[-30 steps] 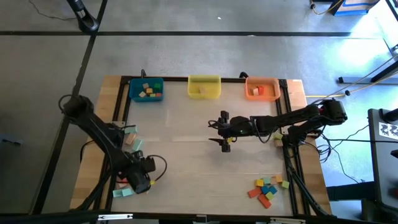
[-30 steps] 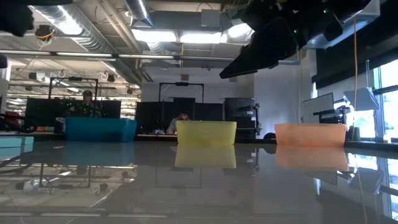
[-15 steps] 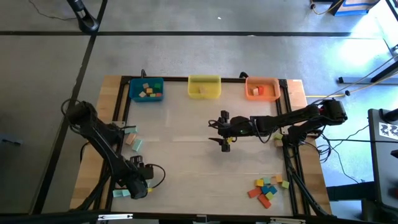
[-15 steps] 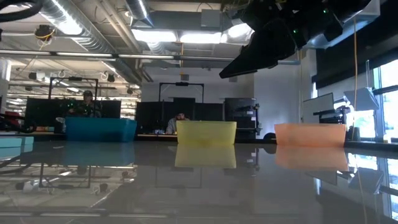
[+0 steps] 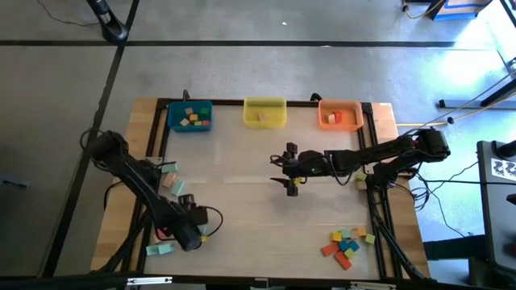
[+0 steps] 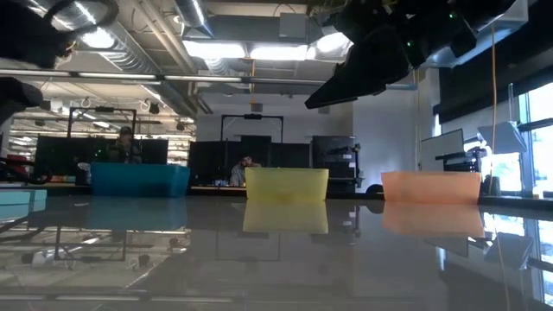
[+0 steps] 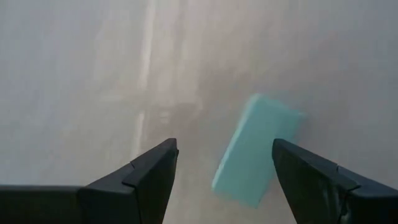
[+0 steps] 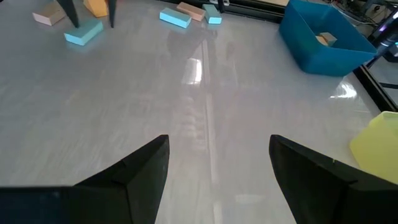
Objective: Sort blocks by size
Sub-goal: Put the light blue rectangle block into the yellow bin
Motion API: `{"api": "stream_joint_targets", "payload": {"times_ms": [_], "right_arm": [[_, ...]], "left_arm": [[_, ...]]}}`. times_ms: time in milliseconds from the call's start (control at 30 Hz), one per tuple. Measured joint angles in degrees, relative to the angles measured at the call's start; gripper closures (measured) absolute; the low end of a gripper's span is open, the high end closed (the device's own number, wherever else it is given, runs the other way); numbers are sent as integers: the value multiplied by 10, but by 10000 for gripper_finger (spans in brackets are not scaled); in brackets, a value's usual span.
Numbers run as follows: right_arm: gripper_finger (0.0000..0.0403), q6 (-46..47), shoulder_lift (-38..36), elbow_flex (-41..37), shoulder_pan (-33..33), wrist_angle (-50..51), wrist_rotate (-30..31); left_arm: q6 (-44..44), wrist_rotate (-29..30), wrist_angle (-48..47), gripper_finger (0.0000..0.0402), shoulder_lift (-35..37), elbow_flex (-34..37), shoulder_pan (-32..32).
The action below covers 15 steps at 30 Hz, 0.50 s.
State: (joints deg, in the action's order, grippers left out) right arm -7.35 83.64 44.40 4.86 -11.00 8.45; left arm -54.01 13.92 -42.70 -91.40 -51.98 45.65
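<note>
Left gripper [image 7: 225,163] spread wide, empty, over a smooth teal flat brick [image 7: 257,149] near the glossy table's [image 5: 242,217] front-left corner.

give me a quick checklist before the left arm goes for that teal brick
1. Left gripper open: ok.
2. Teal brick lies between the fingers' line, nearer one finger and skewed: not ok, recentre.
3. Brick flat on the table, nothing on top: ok.
4. Right gripper open, parked mid-table, far from the left arm: ok.
5. Blue bin, yellow bin and orange bin in place at the far edge: ok.
6. Which bin suits this brick: cannot tell.
</note>
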Motion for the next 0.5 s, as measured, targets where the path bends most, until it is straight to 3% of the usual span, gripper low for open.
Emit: {"api": "stream_joint_targets", "payload": {"times_ms": [200, 500], "right_arm": [[127, 0, 0, 0, 0, 0, 1], [127, 0, 0, 0, 0, 5, 1]], "left_arm": [[61, -4, 14, 151, 3, 5, 1], [62, -40, 77, 151, 3, 20, 1]]}}
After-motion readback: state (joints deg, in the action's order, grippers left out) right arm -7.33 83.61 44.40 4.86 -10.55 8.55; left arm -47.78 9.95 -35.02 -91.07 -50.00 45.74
